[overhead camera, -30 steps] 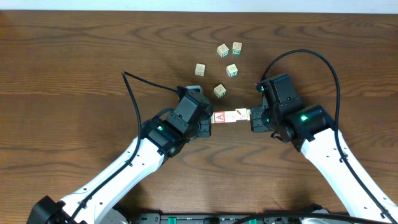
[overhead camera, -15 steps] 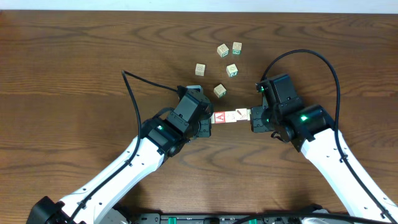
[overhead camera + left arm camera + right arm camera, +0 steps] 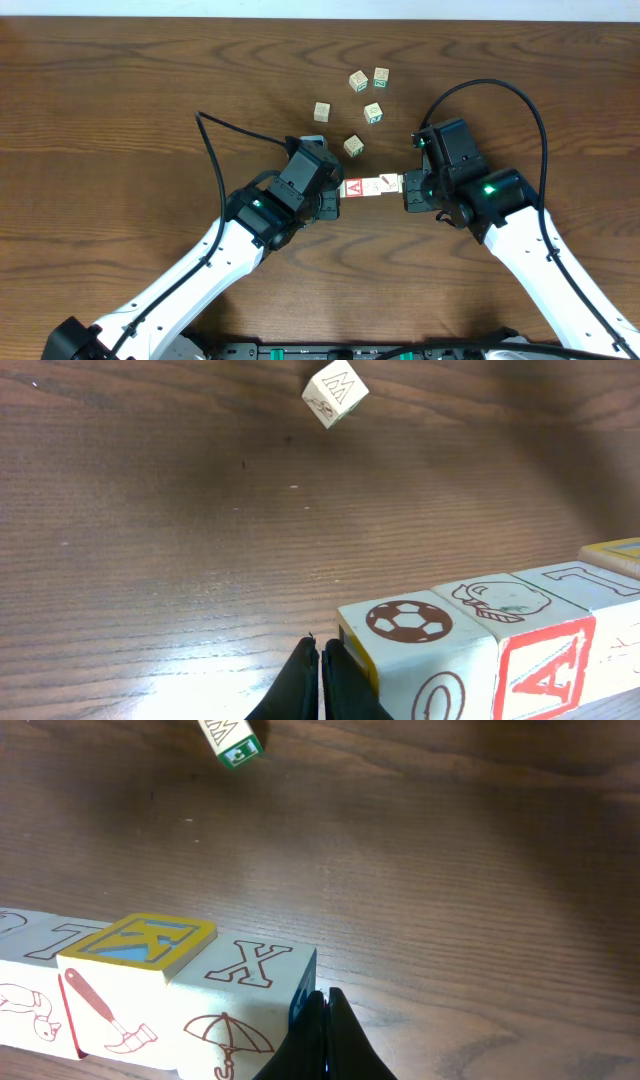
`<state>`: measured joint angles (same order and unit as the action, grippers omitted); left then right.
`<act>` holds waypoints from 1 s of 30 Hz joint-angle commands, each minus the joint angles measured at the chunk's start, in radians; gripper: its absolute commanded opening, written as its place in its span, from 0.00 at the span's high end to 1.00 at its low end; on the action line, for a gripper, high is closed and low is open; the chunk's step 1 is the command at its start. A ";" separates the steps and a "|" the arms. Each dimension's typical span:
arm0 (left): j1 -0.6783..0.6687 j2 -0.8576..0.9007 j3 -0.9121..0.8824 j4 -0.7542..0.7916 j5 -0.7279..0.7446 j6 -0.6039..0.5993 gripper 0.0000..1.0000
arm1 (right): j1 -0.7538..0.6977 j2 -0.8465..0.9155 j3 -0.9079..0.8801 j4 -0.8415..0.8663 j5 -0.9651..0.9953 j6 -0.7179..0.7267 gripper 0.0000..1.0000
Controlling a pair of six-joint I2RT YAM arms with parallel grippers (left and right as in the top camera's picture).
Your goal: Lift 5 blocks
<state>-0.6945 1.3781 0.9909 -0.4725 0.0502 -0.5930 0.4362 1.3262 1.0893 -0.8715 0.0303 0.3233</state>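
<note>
Blocks [image 3: 371,186] sitting in a row, left gripper [image 3: 337,190] pressing its closed fingers against the row's left end, right gripper [image 3: 405,188], also closed, pushing the opposite end, loose cubes [image 3: 353,146] lying beyond the row.

Loose blocks [image 3: 352,146] sit just behind block row [image 3: 372,186]; bare table [image 3: 375,260] in front & far L

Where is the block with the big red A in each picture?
Overhead: the red A block is in the middle of the picture, near the left end of the row of blocks.
Left wrist: the red A block is at the bottom right, second in the row.
Right wrist: the red A does not show; the row runs off the left edge.
Shared landmark: the row of blocks, seen in all three views.
</note>
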 commanded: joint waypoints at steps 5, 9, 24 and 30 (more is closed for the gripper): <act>-0.048 -0.029 0.102 0.062 0.206 0.020 0.93 | 0.076 -0.002 0.031 0.022 -0.308 0.008 0.99; -0.048 -0.029 0.102 0.061 0.200 0.021 0.93 | 0.076 -0.002 0.031 0.022 -0.309 0.021 0.99; -0.048 -0.028 0.102 0.058 0.200 0.051 0.93 | 0.076 -0.002 0.031 0.022 -0.309 0.021 0.99; -0.048 -0.028 0.102 0.058 0.200 0.051 0.93 | 0.076 -0.002 0.031 0.022 -0.309 0.021 0.99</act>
<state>-0.6945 1.3781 0.9958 -0.4747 0.0460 -0.5671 0.4362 1.3262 1.0939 -0.8722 0.0311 0.3344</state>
